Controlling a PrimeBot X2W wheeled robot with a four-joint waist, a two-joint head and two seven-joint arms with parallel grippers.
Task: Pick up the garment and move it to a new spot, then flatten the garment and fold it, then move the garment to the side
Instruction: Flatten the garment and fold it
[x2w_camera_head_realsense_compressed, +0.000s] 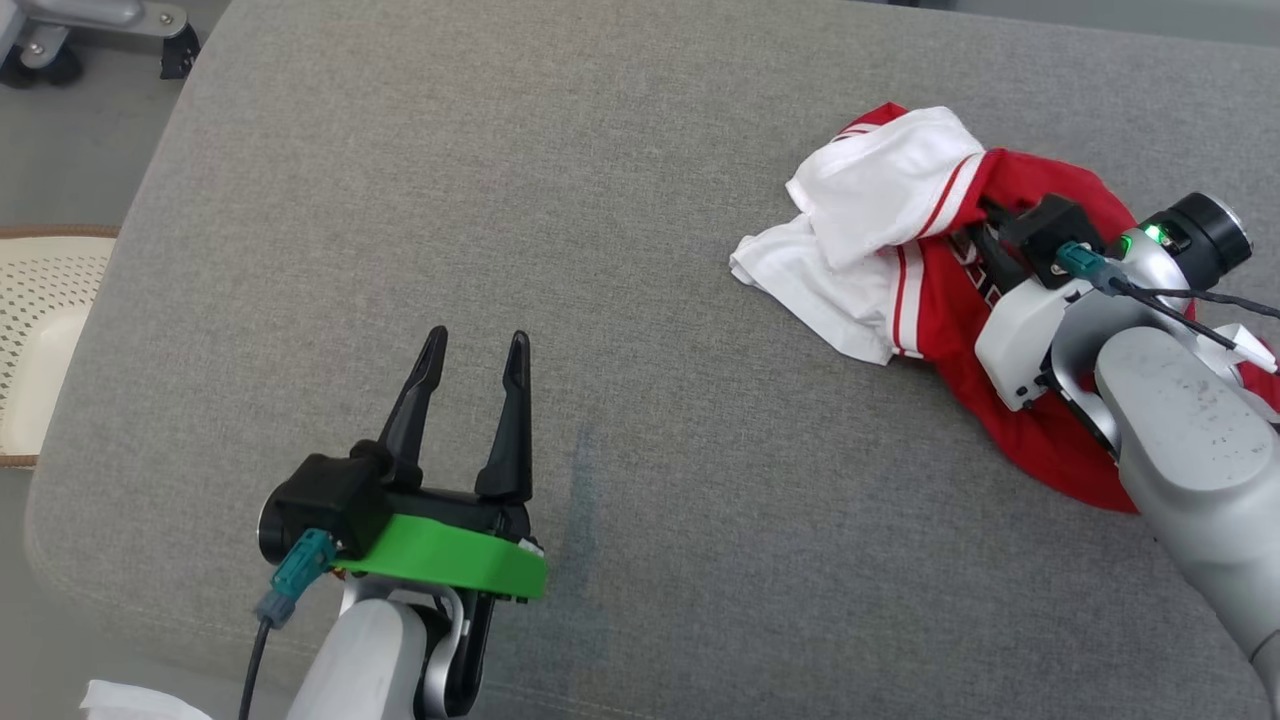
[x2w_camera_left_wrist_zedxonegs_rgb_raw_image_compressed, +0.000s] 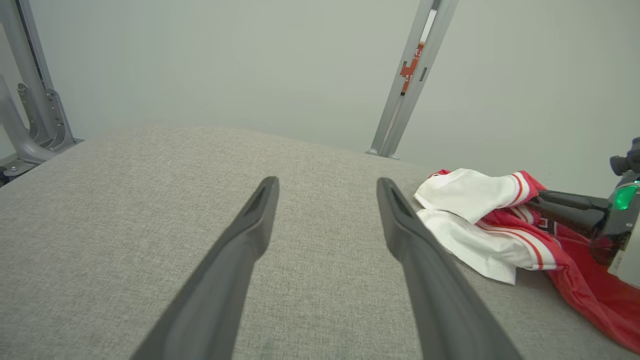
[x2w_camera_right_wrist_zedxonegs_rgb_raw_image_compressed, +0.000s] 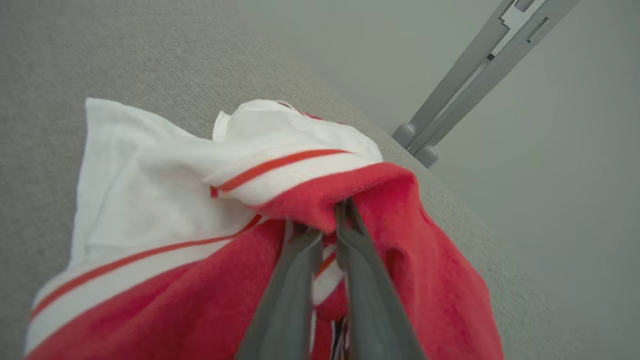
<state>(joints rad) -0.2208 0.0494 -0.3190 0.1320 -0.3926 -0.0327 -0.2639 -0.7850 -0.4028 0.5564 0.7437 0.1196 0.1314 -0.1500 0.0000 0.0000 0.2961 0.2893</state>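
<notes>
In the head view, the garment (x2w_camera_head_realsense_compressed: 880, 200) is lying crumpled at the far right of the grey cushion (x2w_camera_head_realsense_compressed: 600, 200). The right tool (x2w_camera_head_realsense_compressed: 992, 225) is being pressed into its red part. The heap is stretching from the white end on the left to the red end on the near right, roughly along the fingers of this tool. The left tool (x2w_camera_head_realsense_compressed: 477, 345) is being held wide apart and empty above bare cushion at the near left, well apart from the garment, so the right arm is clearly the nearer one. Grey floor is being shown beyond the left edge of the cushion.

In the left wrist view, the left tool (x2w_camera_left_wrist_zedxonegs_rgb_raw_image_compressed: 328, 185) is being pointed across the bare cushion, with nothing between its spread fingers. The garment (x2w_camera_left_wrist_zedxonegs_rgb_raw_image_compressed: 475, 200) is lying to the right of it, and the right tool (x2w_camera_left_wrist_zedxonegs_rgb_raw_image_compressed: 540, 204) is entering the garment from the right. A grey post (x2w_camera_left_wrist_zedxonegs_rgb_raw_image_compressed: 410, 75) is standing behind, before a plain wall.

In the right wrist view, the right tool (x2w_camera_right_wrist_zedxonegs_rgb_raw_image_compressed: 340, 215) is being closed almost fully, and a red fold of the garment (x2w_camera_right_wrist_zedxonegs_rgb_raw_image_compressed: 175, 190) is being pinched at its tips. The white part is spreading away to the left, on the cushion. The lift is judged to depend on this one pinch, so much loose cloth is probably going to hang below.
</notes>
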